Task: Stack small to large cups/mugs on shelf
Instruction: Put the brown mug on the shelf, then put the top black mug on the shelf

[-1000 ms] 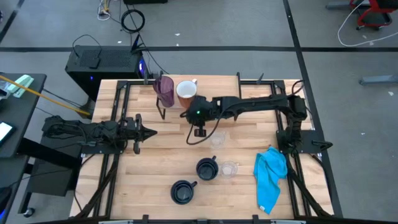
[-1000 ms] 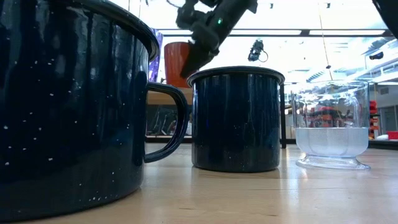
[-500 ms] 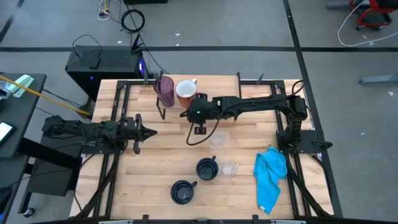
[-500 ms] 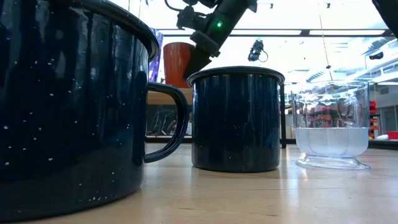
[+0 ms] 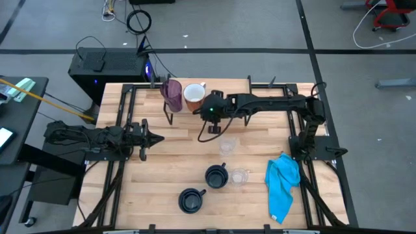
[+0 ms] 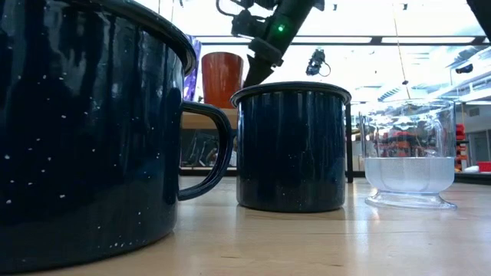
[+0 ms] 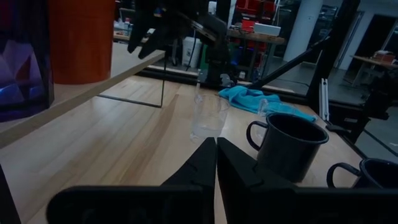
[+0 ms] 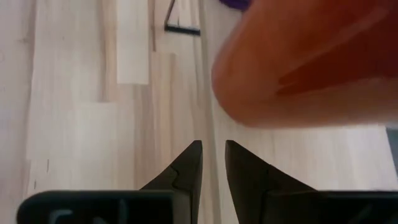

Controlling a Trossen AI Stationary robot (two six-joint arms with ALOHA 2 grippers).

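Bright blue cloth lies crumpled on the wooden counter near its right edge, toward the front right corner; it also shows in the left wrist view. Black box with a small blue light sits on the grey floor just beyond the counter's back left corner. Coiled black cable lies on the floor farther back. Dark side table stands off the counter's left edge. Red chair base at the far right of the floor.
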